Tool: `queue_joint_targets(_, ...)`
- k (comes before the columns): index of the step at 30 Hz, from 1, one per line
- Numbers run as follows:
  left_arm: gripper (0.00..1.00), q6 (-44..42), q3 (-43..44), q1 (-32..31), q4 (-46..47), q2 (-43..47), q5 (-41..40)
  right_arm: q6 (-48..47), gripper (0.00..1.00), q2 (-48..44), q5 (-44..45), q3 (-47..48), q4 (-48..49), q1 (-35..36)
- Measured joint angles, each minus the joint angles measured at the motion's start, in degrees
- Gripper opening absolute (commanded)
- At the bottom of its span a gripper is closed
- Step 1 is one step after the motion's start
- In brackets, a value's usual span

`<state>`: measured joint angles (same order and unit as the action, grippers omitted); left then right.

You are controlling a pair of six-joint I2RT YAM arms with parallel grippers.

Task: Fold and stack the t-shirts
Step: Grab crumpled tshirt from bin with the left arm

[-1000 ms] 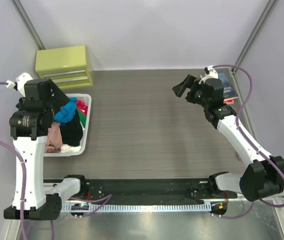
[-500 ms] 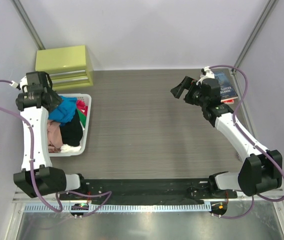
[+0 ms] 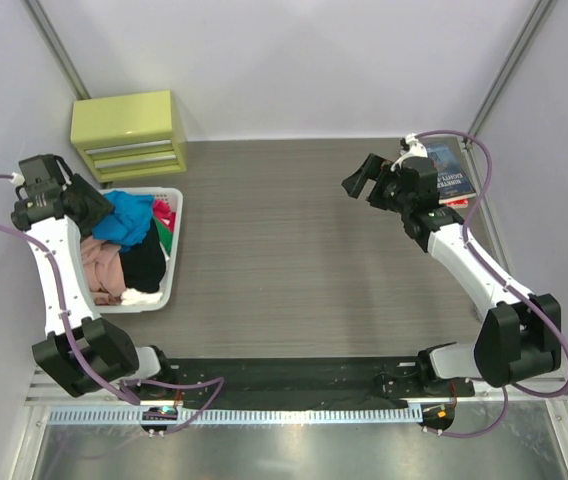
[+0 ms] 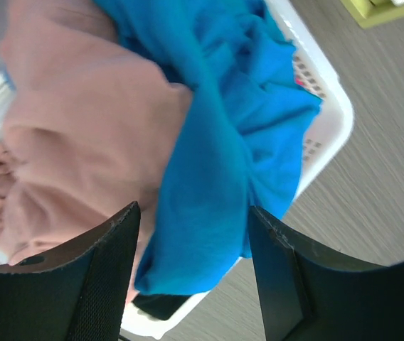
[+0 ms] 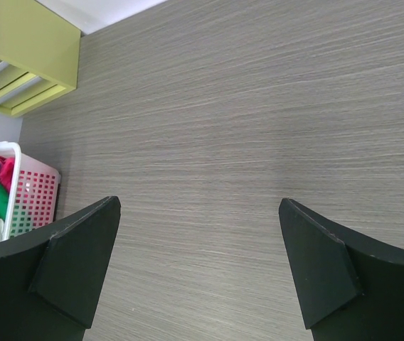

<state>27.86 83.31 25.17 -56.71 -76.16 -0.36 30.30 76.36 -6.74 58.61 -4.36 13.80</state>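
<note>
The t-shirts lie heaped in a white basket (image 3: pixel 169 285) at the table's left. The turquoise-blue shirt (image 3: pixel 129 220) is on top, over a pink one (image 3: pixel 99 265), a black one (image 3: pixel 146 262), a red one (image 3: pixel 167 212), a green one (image 3: pixel 168 240) and a white one (image 3: pixel 142 297). My left gripper (image 3: pixel 96 208) is open at the basket's left rim, close over the heap. In the left wrist view the blue shirt (image 4: pixel 209 156) hangs just beyond my open left gripper (image 4: pixel 195 245), beside the pink shirt (image 4: pixel 67 142). My right gripper (image 3: pixel 359 180) is open and empty above bare table (image 5: pixel 209 142).
A yellow-green drawer cabinet (image 3: pixel 129 135) stands behind the basket. Dark-blue books (image 3: pixel 454 180) lie at the back right, behind my right arm. The basket (image 5: pixel 35 195) and cabinet (image 5: pixel 24 57) show at the left of the right wrist view. Grey walls close the sides.
My left arm has come down, bringing its gripper closer to the heap. The right arm has barely moved.
</note>
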Motion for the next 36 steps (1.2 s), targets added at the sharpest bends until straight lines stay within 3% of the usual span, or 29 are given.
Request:
queue_joint_targets(4, 0.57, -0.31, -0.35, 0.02, 1.36, -0.96, 3.52, -0.02, 1.00, 1.29, 0.02, 0.00, 0.02, 0.00)
queue_joint_targets(12, 0.01, 0.07, -0.24, 0.09, 2.82, -4.15, 5.25, -0.07, 1.00, 3.80, 0.00, 1.40, -0.46, 0.00)
queue_joint_targets(29, 0.00, 0.15, 18.10, 0.09, -0.11, -3.78, 8.48, -0.15, 1.00, 6.29, -0.72, 3.21, -0.92, 0.00)
queue_joint_targets(36, 0.00, 2.19, 37.35, 0.09, -0.52, -7.63, 11.47, 0.37, 1.00, 6.29, -1.51, 3.85, -0.85, 0.00)
